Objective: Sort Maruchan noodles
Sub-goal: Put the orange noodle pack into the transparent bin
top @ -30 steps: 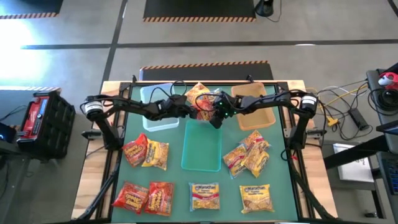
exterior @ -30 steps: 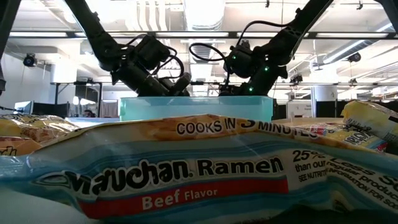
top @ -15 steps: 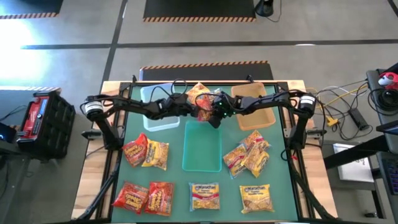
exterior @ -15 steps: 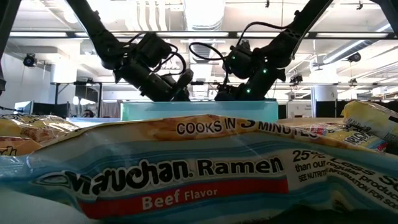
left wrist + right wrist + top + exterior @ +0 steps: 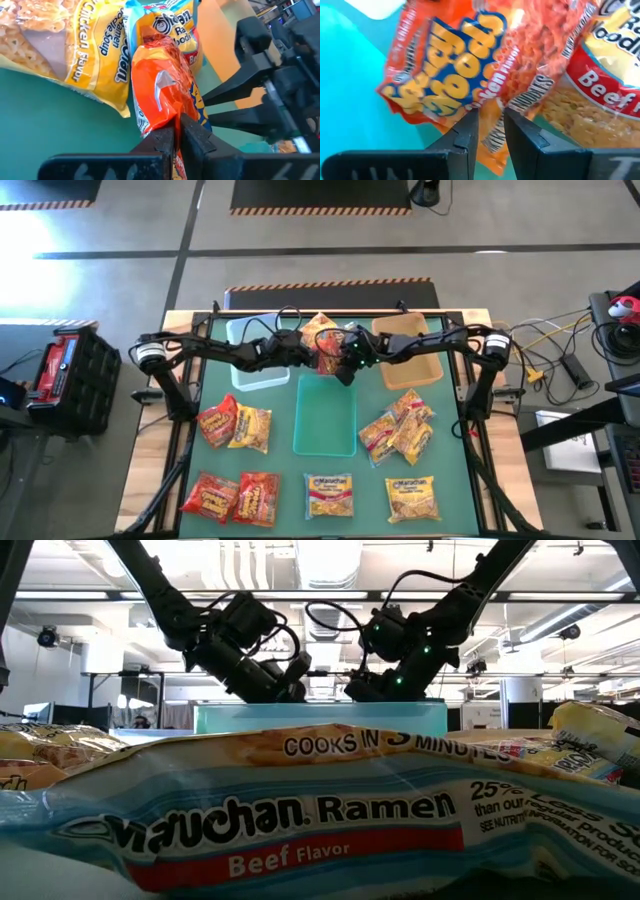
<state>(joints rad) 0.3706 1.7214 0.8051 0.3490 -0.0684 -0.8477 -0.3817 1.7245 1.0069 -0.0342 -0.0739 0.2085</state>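
Observation:
At the far middle of the green mat lies a small pile of Maruchan noodles (image 5: 320, 328): a yellow chicken packet (image 5: 85, 55), a beef packet (image 5: 175, 30) and a red-orange packet (image 5: 165, 90). My left gripper (image 5: 176, 132) comes in from the left and is shut on the red-orange packet. My right gripper (image 5: 490, 127) comes in from the right and is shut on that same packet (image 5: 450, 75). In the high view the two grippers (image 5: 312, 358) (image 5: 338, 365) meet just beyond the teal bin (image 5: 325, 420). My left gripper pinches the red-orange packet's near end (image 5: 167, 117) between its two fingers, slanting down from the table's left. The packet runs away from the fingers along their line, and its far end rests against the yellow packets. My right gripper pinches the crimped edge (image 5: 492, 112) of the red-orange packet between its two fingers, slanting down from the table's right. The packet spreads out beyond the fingers, beside the beef packet (image 5: 600, 85).
A clear bin (image 5: 255, 365) stands at the far left and a tan bin (image 5: 412, 360) at the far right. Loose packets lie on the mat at the left (image 5: 235, 427), near left (image 5: 230, 497), near middle (image 5: 329, 495), near right (image 5: 413, 498) and right (image 5: 397, 430).
My left gripper has shut on the red-orange packet without moving from its place. My right gripper has tipped its fingers a little further down and kept its hold on the packet.

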